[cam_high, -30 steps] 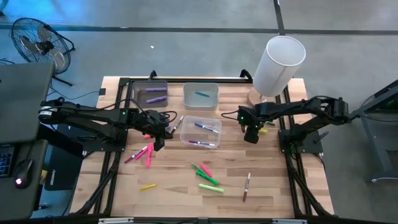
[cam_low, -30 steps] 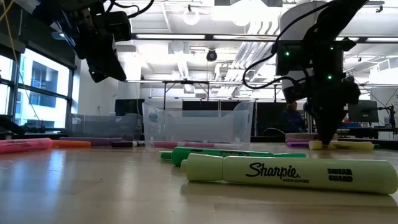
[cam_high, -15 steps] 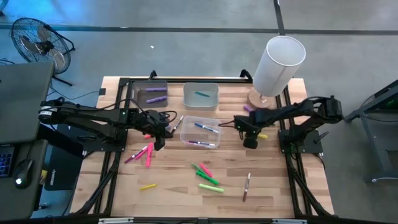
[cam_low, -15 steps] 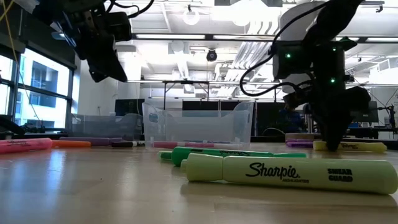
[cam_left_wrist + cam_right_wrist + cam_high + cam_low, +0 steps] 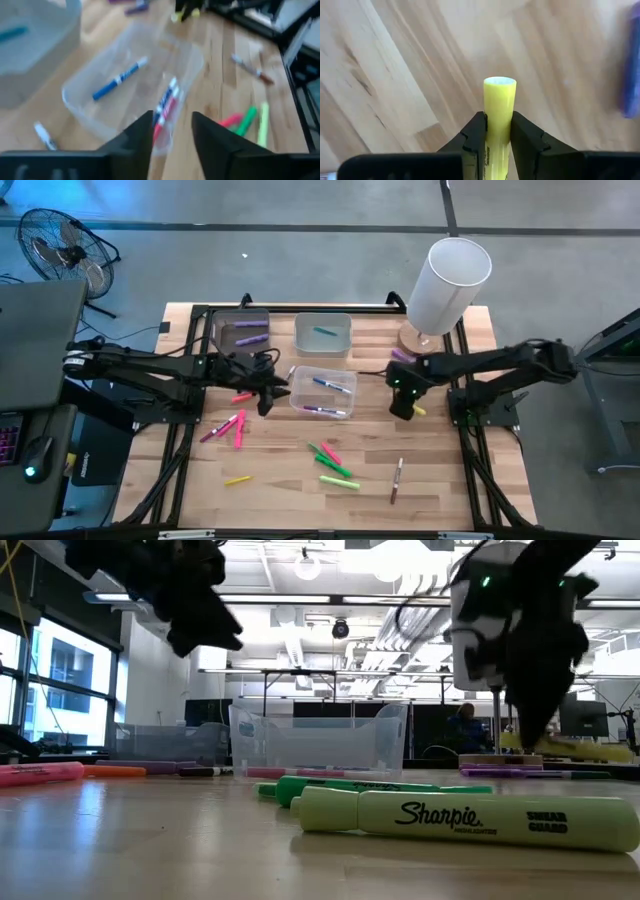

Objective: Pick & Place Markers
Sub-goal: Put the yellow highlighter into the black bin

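Observation:
My right gripper [image 5: 402, 404] is at the table's right middle, shut on a yellow marker [image 5: 498, 115] that hangs just above the wood [image 5: 575, 746]. My left gripper [image 5: 272, 392] hovers open at the left wall of a clear bin [image 5: 348, 376]. This bin holds blue and white markers [image 5: 119, 78]. A red marker [image 5: 161, 125] shows in the gap between the left fingers, over the bin's wall. Loose markers lie on the table: pink [image 5: 230, 425], green [image 5: 335, 465], yellow [image 5: 237, 479] and brown [image 5: 397, 479]. My right gripper pinches the yellow marker's barrel [image 5: 497, 131] between its two fingers, near one end. The fingers point down from above and lie across the marker. The marker hangs about level, clear of the table. My left gripper: I cannot tell whether it touches the red marker.
A grey bin [image 5: 222, 330] with purple markers and a clear bin [image 5: 322, 320] with a teal marker stand at the far side. A white cylinder [image 5: 445, 285] stands at the far right, with purple markers [image 5: 400, 355] near it. A large yellow-green Sharpie [image 5: 460, 823] lies close to the low camera.
My left gripper has gone toward the table's right edge, up to the clear bin. My right gripper has gone up with the yellow marker, which lay on the table and now hangs clear of it.

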### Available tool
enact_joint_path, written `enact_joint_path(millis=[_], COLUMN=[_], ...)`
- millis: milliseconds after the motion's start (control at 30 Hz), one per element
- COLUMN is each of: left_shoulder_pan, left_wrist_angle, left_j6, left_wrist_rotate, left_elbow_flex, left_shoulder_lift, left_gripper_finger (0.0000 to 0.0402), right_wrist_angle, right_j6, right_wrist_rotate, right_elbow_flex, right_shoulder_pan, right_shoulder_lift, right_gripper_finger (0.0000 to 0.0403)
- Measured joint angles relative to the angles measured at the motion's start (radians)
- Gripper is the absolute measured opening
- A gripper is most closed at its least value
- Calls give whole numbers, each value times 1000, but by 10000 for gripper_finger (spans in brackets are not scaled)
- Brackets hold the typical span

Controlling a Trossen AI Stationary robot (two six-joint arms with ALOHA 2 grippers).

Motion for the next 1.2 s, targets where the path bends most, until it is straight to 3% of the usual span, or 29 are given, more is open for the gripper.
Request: enact_joint_path(millis=[200, 400, 600, 800, 1200], left_shoulder_pan=[0, 0, 0, 0, 0], left_wrist_angle=[229, 512, 545, 545, 507], left_j6=[13, 117, 215, 308, 323], left_wrist_rotate=[-143, -233, -228, -210, -73], left_elbow_flex=[1, 1, 105, 226, 386], left_shoulder_lift=[37, 88, 171, 260, 431], left_gripper_finger=[214, 227, 227, 227, 227], right_wrist_angle=[219, 663, 1027, 1269, 1349], right_j6=[98, 47, -58, -183, -245], right_wrist_rotate=[60, 231, 297, 352, 382], right_elbow_flex=[0, 2, 3, 3, 4], right_shoulder_pan=[26, 67, 113, 151, 152], right_shoulder_lift=[-236, -350, -287, -177, -107], right_gripper_finger=[58, 58, 58, 58, 58])
